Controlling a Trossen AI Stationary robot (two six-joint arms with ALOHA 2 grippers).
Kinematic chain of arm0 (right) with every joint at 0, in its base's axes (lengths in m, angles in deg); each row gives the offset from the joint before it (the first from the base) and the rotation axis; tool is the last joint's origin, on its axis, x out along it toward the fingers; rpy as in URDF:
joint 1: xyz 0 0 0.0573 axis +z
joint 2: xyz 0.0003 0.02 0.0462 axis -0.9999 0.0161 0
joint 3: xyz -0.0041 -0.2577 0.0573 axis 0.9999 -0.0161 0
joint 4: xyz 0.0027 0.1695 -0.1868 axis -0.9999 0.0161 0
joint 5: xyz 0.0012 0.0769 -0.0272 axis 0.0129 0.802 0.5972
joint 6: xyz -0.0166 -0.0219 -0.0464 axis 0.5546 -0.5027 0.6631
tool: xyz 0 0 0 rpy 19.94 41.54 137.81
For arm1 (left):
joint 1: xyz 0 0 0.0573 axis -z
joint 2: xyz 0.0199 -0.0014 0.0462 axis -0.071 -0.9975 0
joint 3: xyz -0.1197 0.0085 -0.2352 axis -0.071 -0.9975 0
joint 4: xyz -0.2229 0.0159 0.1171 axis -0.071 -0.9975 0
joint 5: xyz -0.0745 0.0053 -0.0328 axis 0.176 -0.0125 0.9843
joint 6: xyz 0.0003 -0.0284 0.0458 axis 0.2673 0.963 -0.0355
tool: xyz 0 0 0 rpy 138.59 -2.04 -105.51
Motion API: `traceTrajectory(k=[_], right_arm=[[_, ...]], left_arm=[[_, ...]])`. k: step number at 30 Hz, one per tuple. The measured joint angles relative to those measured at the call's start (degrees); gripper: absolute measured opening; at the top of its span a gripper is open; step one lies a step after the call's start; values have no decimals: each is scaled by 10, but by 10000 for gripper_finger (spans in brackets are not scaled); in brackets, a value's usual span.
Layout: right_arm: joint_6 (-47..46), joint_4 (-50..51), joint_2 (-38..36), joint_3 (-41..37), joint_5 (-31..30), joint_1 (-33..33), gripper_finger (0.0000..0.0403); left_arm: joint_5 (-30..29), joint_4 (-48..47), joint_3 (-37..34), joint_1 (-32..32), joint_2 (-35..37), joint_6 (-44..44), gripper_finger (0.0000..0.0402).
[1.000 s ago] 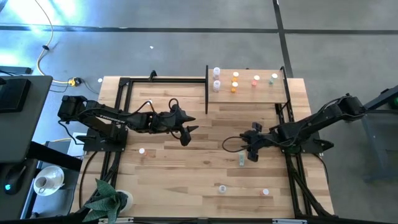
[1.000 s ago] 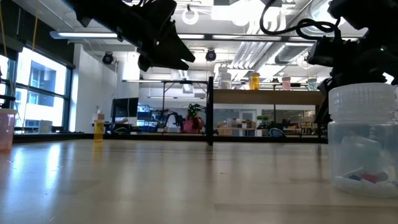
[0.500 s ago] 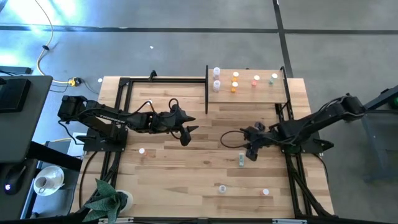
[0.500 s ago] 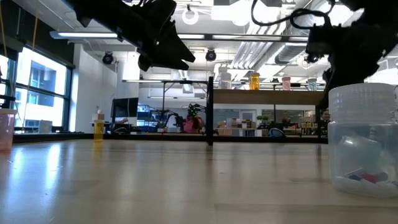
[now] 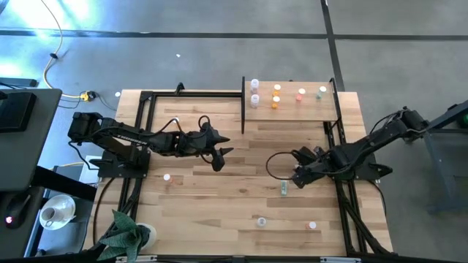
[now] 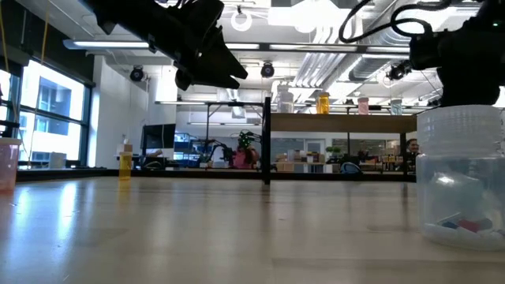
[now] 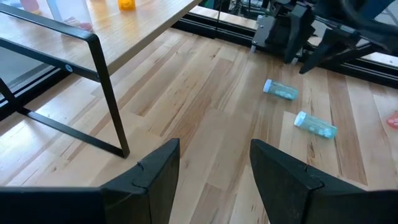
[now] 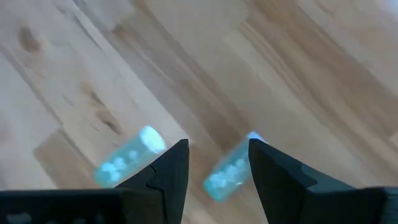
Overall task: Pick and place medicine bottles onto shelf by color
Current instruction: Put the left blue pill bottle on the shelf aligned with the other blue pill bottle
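Note:
The pale shelf [image 5: 292,109] stands at the table's far side, with white, orange, pink and green bottles upright on it. Two green bottles lie on their sides on the tabletop [image 7: 281,91] [image 7: 316,124]. My right gripper [image 5: 296,179] is open and points down over them. Its fingers are raised above the green bottles, which lie side by side. My left gripper [image 5: 219,157] is open and empty, raised above the table's middle left.
A white-capped pink bottle [image 5: 167,176] stands on the tabletop at the left. A clear bottle [image 5: 261,220] and a pink one [image 5: 312,226] stand near the front edge. Black shelf posts [image 7: 109,93] rise close to my left gripper. A plant [image 5: 124,234] sits at the front left corner.
My right gripper's wrist has swung toward the table's right edge and tipped, while its fingertips stay over the green bottles.

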Motion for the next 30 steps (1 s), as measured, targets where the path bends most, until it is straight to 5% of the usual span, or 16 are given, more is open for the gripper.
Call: traceTrajectory(k=[9,14,30], right_arm=[[-57,-133,42,0,-5,28,157],[-57,-197,110,0,52,37,157],[-149,-206,218,2,106,39,157]], left_arm=[[0,0,0,0,0,0,184],[0,0,0,0,0,0,184],[0,0,0,0,0,0,184]])
